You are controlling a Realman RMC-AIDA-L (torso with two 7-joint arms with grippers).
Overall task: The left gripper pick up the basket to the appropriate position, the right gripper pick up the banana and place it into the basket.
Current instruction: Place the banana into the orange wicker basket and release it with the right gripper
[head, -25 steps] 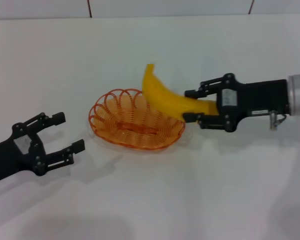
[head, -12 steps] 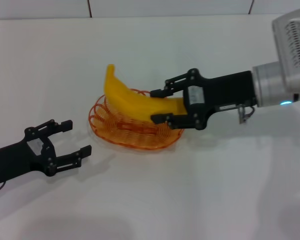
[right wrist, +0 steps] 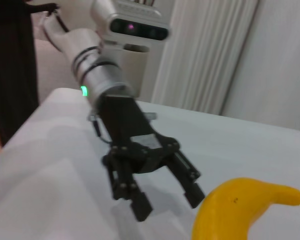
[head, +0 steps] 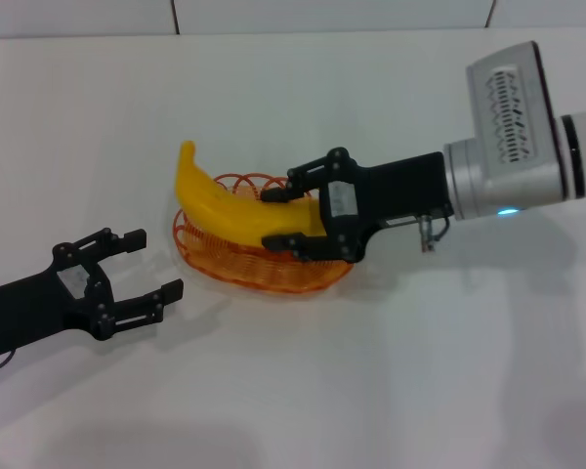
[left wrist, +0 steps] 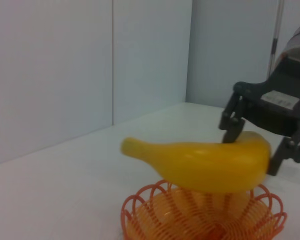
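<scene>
Shallow oval orange basket [head: 259, 256] of looped wire, scalloped rim: resting on the white table [head: 391, 371], roughly central in the head view. Seen end-on in the left wrist view [left wrist: 205, 215], directly beneath the fruit.

Large, smooth, bright yellow, gently curved plastic-looking banana [head: 236, 210]: held above the basket, not lying in it. Lies along the basket's length; pointed free end raised above the basket's left rim, other end over the basket's right part. Appears in the left wrist view [left wrist: 205, 162] clear of the wire rim, and in the right wrist view [right wrist: 240, 205] at the frame edge.

Black two-fingered right gripper [head: 285, 218] on black block with silver-grey cylindrical wrist: reaching in from the right, over the basket, clenched on the banana's right-hand end, one finger at the far side and one at the near side. Same grasp visible in the left wrist view [left wrist: 255, 147].

Black two-fingered left gripper [head: 148, 266] on silver-grey arm: low over the table, just left of the basket, apart from it. Fingers spread, nothing between them; confirmed in the right wrist view [right wrist: 167, 197].
</scene>
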